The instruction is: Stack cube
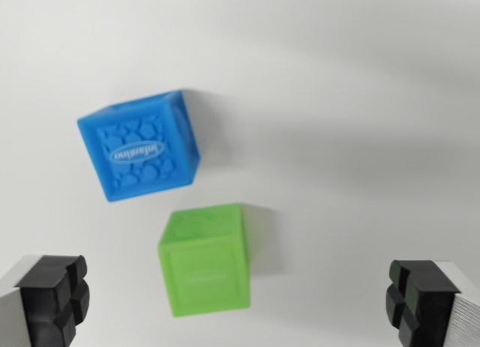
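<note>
A blue cube [141, 146] with a pebbled face and a white oval logo rests on the white surface, left of centre in the wrist view. Just below it and slightly to the right sits a green cube [204, 261], apart from the blue one. My gripper [236, 302] hovers above them with its black fingertips [54, 294] far apart at the bottom corners of the picture. It is open and holds nothing. The green cube lies between the fingers, nearer the one on the wrist view's left.
A plain white tabletop [360, 100] fills the view around both cubes. Soft shadows cross its upper right part.
</note>
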